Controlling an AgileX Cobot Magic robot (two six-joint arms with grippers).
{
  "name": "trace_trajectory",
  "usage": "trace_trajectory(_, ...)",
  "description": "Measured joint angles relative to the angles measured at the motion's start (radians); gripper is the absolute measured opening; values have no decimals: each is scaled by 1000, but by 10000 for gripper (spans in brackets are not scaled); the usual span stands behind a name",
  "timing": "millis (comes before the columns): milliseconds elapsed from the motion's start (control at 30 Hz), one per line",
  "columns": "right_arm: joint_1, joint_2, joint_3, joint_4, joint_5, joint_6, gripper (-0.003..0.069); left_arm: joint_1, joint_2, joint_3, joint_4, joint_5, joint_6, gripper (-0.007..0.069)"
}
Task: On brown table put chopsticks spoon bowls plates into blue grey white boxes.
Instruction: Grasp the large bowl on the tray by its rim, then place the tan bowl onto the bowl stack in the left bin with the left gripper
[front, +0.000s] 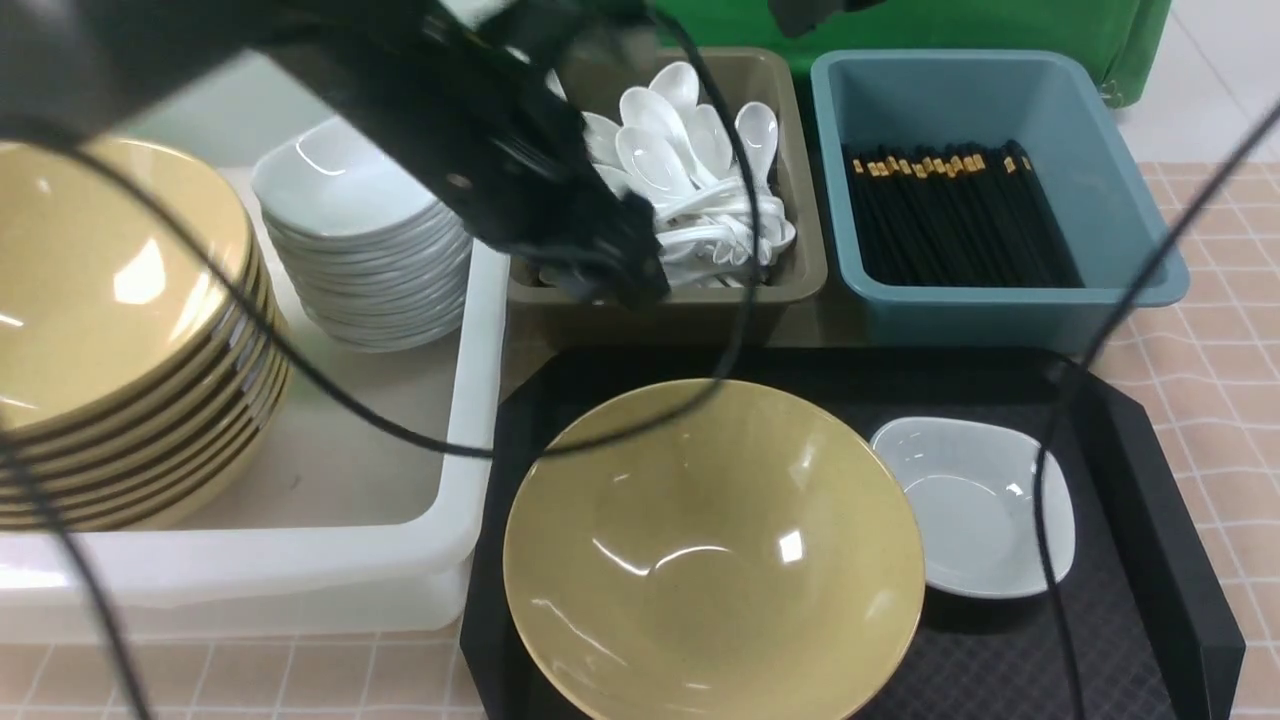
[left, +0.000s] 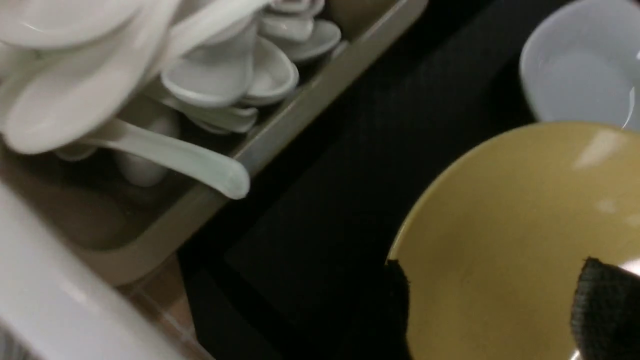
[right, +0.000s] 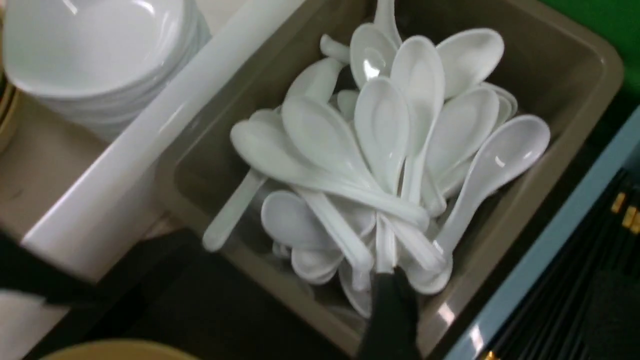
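Spoons (right: 380, 165) lie heaped in the grey box (front: 700, 305), chopsticks (front: 950, 220) in the blue box (front: 1100, 130). One bowl (front: 710, 550) and one plate (front: 975, 505) sit on the black tray (front: 1000, 660). Left jaws released, empty; right jaws: open, empty.

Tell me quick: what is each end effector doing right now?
Left end effector: open, holding nothing.
Right end effector: looks open, holding nothing.

Blurred left arm (front: 480, 130) over part of the grey box (front: 790, 275) and spoons (front: 690, 150)
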Motion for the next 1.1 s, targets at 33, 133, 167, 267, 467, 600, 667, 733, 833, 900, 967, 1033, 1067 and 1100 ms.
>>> trace_trajectory(33, 0, -43, 59, 1, 2, -16, 472, -16, 26, -11, 26, 6, 0, 503)
trace_trajectory(133, 0, -152, 213, 2, 4, -54, 424, -60, 97, -32, 108, 5, -9, 545)
trace_trajectory(167, 0, -206, 292, 2, 4, -69, 400, -78, 129, -34, 147, -7, -23, 553)
trace_trajectory(267, 0, -289, 428, 0, 6, -87, 358, -92, 178, -34, 198, -27, -50, 552)
trace_trajectory(467, 0, -385, 583, -1, 1, -110, 292, -92, 245, -34, 219, -8, -103, 547)
trace_trajectory(600, -1, -391, 604, -1, -29, -110, 260, -92, 270, -35, 175, 35, -107, 449)
trace_trajectory(667, -1, -391, 604, -1, -51, -111, 243, -92, 272, -35, 156, 51, -107, 315)
trace_trajectory(733, -1, -391, 604, -1, -73, -121, 231, -92, 271, -36, 150, 67, -103, 188)
trace_trajectory(833, -1, -391, 604, 7, -99, -151, 210, -79, 246, -39, 74, 118, -104, 69)
trace_trajectory(900, -1, -391, 604, 22, -111, -172, 188, -70, 221, -39, 37, 122, -104, 33)
trace_trajectory(967, 6, -390, 595, 35, -113, -193, 155, -48, 178, -37, 6, 113, -104, 10)
trace_trajectory(1033, 28, -390, 571, 37, -114, -210, 116, -2, 101, -34, -16, 93, -91, 6)
trace_trajectory(1067, 37, -390, 559, 39, -114, -212, 101, 24, 67, -33, -28, 89, -84, 6)
trace_trajectory(1100, 53, -390, 546, 42, -115, -220, 85, 55, 31, -32, -50, 89, -70, 6)
